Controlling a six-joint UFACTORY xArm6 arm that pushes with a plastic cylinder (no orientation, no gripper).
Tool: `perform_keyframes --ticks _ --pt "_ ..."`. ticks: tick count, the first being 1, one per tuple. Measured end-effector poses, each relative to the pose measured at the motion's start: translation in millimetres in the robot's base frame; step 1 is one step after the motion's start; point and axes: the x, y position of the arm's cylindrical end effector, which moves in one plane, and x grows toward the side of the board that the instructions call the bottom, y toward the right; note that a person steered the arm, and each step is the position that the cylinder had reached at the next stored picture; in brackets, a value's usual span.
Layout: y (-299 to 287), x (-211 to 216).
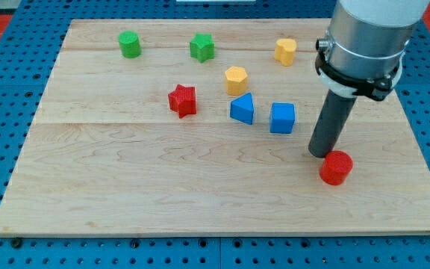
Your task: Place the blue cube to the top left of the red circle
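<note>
Camera view: my tip (322, 153), a bare rod holding nothing, sits just top-left of red circle (336, 167). I should go round behind blue cube (282, 117), approx. its upper-left side, then push slowly toward circle's top-left w/o touching circle.

Bright, even overhead light leaves only short soft shadows beneath the blocks on the wooden board (125, 194), with sharp focus and no glare.
</note>
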Motion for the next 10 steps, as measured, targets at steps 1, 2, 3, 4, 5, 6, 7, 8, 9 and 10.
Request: perform_keyframes --ticks 1,2,3,4,5,6,7,8,9,10 --pt "18 20" --pt "36 -22" --pt "38 -98" --pt "-20 -95" --pt "-47 -86" --pt "-85 -86" --pt "-92 -72" --pt "-3 -60" --pt "15 -51" --pt "4 -56"
